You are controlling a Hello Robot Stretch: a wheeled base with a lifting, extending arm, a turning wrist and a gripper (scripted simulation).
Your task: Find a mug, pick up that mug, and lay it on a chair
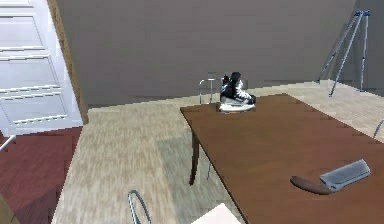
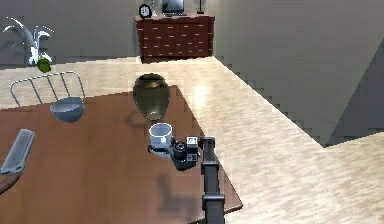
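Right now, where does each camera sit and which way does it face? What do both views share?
Forward view: on the robot, facing ahead and somewhat down at the table, skate, door and tripod.
Arm side view: on the robot's body, facing sideways over the table to vase, mug and dresser; the arm and fingers show.
Shared: the table, and the grey flat thing at the forward view's right, the arm side view's left.

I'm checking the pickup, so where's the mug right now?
In the arm side view's middle, the mug is at the table's right side, just below the vase in the picture and close by the pincer.
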